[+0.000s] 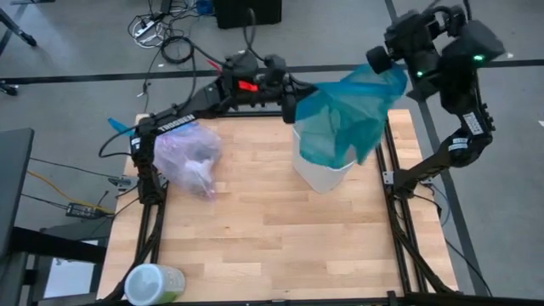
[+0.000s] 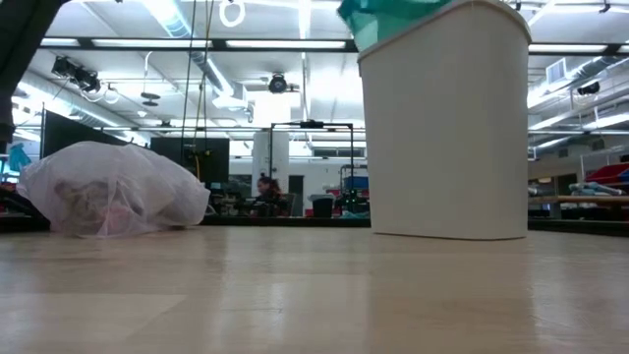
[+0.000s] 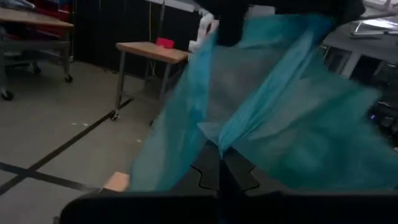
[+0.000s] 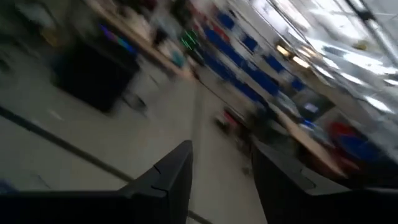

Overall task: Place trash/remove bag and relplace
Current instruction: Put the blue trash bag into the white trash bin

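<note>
The pale pink-lavender bag [image 1: 189, 157] [image 2: 113, 187] lies bulging on its side on the table's left part, with trash [image 2: 93, 205] dimly showing through its film. A white bin [image 1: 325, 176] [image 2: 447, 118] stands right of centre. A teal-green plastic bag [image 1: 353, 115] [image 3: 292, 118] [image 2: 378, 15] is spread in the air over the bin's mouth. My left gripper [image 1: 291, 104] [image 3: 219, 171] is shut on its left part. My right gripper [image 1: 380, 59] [image 4: 221, 152] stands open at the bag's far right corner, nothing between its fingers. My left gripper pinches a gathered fold of the teal-green bag's film [image 3: 221, 144] between its two fingers, coming level from the table's left. The film fans out from the fingertips toward the right, and the bag's lower part hangs over the bin's mouth.
A green-and-white cylinder [image 1: 153, 285] lies at the table's near left corner. Black frame rails run along the table's left [image 1: 144, 229] and right [image 1: 399, 229] sides. Bare wood [image 1: 272, 238] spreads across the near half of the table.
</note>
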Controlling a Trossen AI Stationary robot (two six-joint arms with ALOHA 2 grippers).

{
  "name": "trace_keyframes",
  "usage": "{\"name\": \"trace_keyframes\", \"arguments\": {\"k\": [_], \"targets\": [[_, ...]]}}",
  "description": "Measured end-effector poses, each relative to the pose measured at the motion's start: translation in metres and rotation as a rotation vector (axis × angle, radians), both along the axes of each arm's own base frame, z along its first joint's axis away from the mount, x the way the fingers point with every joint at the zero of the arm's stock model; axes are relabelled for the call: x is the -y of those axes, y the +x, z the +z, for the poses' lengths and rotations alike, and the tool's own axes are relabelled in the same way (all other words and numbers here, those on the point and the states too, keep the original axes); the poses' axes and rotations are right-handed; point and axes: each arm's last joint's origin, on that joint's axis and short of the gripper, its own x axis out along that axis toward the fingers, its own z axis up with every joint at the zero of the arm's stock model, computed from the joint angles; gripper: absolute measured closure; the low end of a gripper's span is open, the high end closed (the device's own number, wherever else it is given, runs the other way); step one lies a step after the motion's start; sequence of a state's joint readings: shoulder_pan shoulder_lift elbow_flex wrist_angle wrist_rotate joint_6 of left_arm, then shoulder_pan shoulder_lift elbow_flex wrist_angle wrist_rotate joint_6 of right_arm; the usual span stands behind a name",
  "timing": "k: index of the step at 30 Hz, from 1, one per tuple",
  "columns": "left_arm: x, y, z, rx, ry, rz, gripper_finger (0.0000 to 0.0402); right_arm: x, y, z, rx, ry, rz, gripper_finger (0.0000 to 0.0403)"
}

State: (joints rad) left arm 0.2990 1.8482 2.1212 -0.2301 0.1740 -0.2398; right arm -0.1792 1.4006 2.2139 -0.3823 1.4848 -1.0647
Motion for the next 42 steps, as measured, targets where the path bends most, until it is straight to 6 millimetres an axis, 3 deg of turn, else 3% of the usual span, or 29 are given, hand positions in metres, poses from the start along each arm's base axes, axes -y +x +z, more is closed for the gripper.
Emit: {"name": "trace_keyframes", "arguments": {"k": [3,7,14,18,22,28,34,42], "targets": [[0.003,0.004,-0.003,-0.009,-0.004,0.014,0.0401,0.010,0.002,-0.010,-0.093,0.028,-0.063,0.0252],[-0.004,0.001,-0.003,-0.022,-0.010,0.071,0.0401,0.008,0.001,-0.003,-0.021,-0.004,-0.024,0.0252],[-0.021,-0.005,-0.004,-0.025,-0.070,0.120,0.0401,-0.017,-0.050,0.036,0.348,-0.111,0.137,0.0252],[-0.030,-0.009,-0.003,-0.009,-0.067,0.139,0.0401,-0.032,-0.059,0.035,0.370,-0.051,0.254,0.0250],[-0.042,-0.014,-0.003,-0.010,-0.091,0.172,0.0401,-0.056,-0.038,0.011,0.019,0.005,0.414,0.0249],[-0.044,-0.014,-0.004,-0.020,-0.083,0.164,0.0401,-0.103,0.010,-0.028,-0.398,-0.040,0.600,0.0249],[-0.044,-0.015,-0.005,-0.029,-0.072,0.149,0.0401,-0.132,0.039,-0.042,-0.492,-0.070,0.671,0.0243],[-0.043,-0.014,-0.006,-0.041,-0.072,0.107,0.0401,-0.142,0.040,-0.049,-0.450,-0.062,0.671,0.0198]]}}
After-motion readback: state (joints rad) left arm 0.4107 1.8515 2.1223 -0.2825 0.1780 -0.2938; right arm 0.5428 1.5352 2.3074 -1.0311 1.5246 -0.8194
